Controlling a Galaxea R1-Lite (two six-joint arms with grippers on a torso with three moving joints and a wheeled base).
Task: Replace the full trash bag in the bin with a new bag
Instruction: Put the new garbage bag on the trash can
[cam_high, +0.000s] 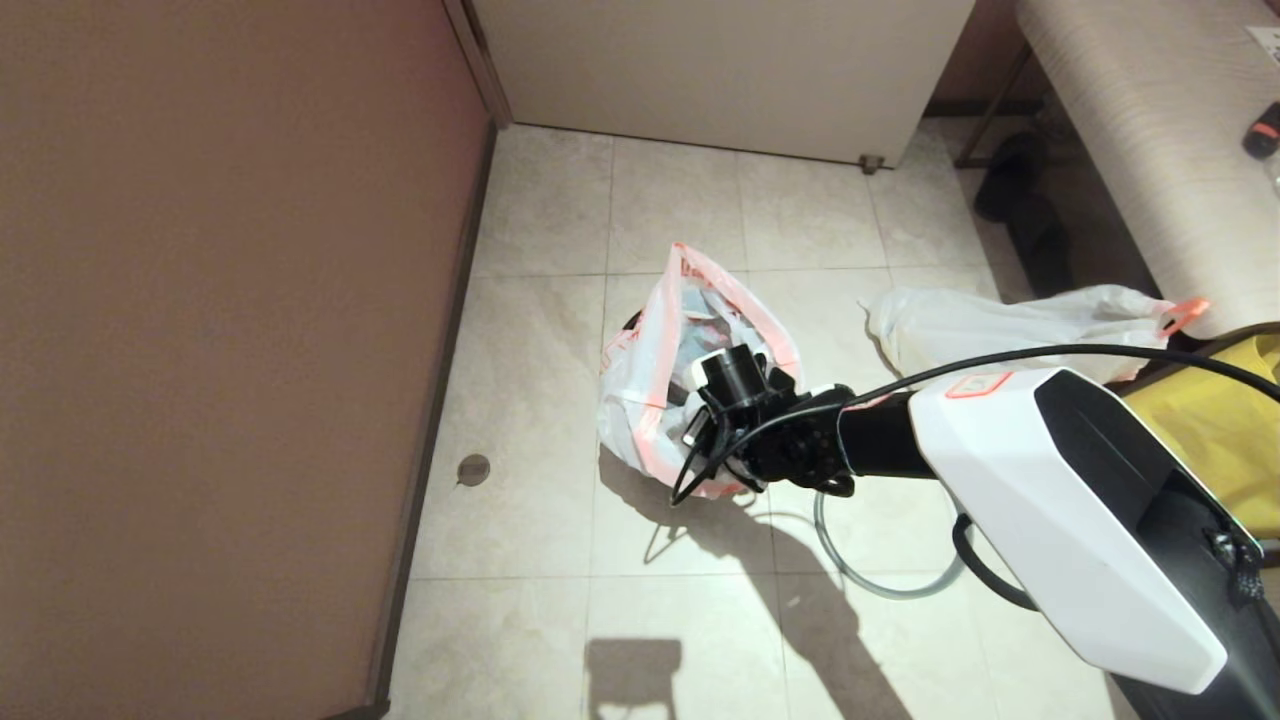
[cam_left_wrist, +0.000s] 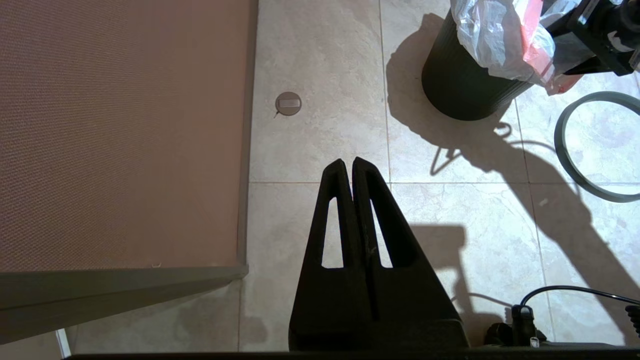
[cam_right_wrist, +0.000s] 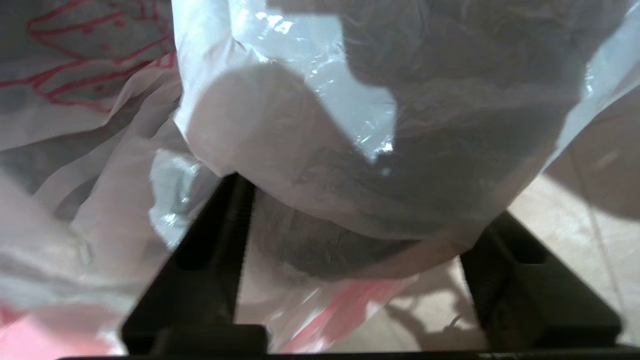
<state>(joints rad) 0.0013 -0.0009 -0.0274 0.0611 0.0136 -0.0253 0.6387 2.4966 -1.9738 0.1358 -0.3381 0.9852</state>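
The new bag (cam_high: 668, 352), white film with orange-red print and edges, stands open in the black bin (cam_left_wrist: 460, 85) and spills over its wall. My right gripper (cam_high: 700, 425) is at the bag's near side. In the right wrist view its fingers (cam_right_wrist: 220, 240) stand wide apart, and the bag's film (cam_right_wrist: 350, 150) drapes over the tips and hangs between them. The full trash bag (cam_high: 1000, 325), plain white with an orange tab (cam_high: 1185, 312), lies on the floor to the right. My left gripper (cam_left_wrist: 352, 162) is parked shut above the tiles.
The grey hoop (cam_high: 880, 575) lies on the floor just right of the bin. A yellow bag (cam_high: 1225, 420) sits at the far right under a bench (cam_high: 1150, 130). A brown wall (cam_high: 220, 350) runs along the left. A round floor plug (cam_high: 473, 468) is near it.
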